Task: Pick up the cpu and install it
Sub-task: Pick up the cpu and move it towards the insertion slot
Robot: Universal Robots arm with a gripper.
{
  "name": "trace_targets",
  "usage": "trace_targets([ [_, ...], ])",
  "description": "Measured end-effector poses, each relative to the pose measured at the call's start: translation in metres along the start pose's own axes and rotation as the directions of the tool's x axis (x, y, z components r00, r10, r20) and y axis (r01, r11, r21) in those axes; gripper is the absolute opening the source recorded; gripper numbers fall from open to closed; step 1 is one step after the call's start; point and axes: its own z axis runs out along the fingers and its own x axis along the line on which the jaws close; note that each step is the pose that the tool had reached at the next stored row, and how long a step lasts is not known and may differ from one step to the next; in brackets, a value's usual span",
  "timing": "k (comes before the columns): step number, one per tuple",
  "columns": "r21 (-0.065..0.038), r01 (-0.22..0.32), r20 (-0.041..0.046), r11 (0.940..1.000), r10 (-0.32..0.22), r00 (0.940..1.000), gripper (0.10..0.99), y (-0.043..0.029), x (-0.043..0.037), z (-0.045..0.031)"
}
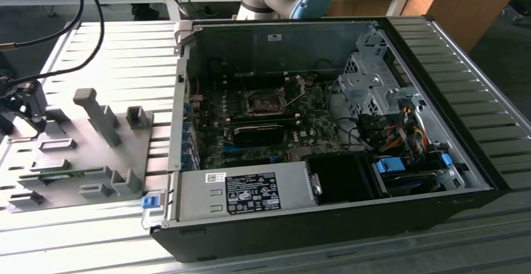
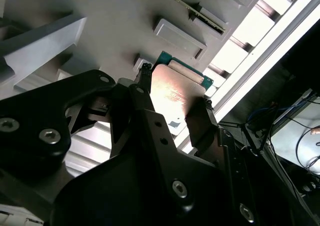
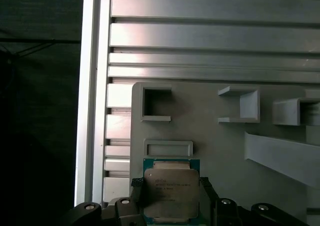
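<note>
The cpu (image 3: pixel 170 188) is a small square chip with a silvery top and a green rim. It sits between my gripper's (image 3: pixel 171 192) two black fingers, which press on its opposite edges. In the second wrist view the cpu (image 2: pixel 176 92) shows the same way in my gripper (image 2: pixel 172 100), just over the grey holder plate (image 2: pixel 110 16). In the exterior view my gripper (image 1: pixel 29 109) is at the far left, over that holder plate (image 1: pixel 91 162). The open socket (image 1: pixel 263 104) lies on the motherboard inside the computer case (image 1: pixel 332 224).
Grey pegs and brackets (image 1: pixel 99 115) rise from the holder plate. A thin green memory stick (image 2: pixel 192 9) stands in one slot. The case's wall (image 1: pixel 178 100) stands between the plate and the motherboard. Cables (image 1: pixel 58 31) hang at the exterior view's left.
</note>
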Motion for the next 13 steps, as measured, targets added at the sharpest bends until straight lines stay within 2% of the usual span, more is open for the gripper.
trace_targets([
  [13,0.0,0.0,0.0001,1.0,0.0,1.0,0.529,0.0005,0.0,-0.006],
])
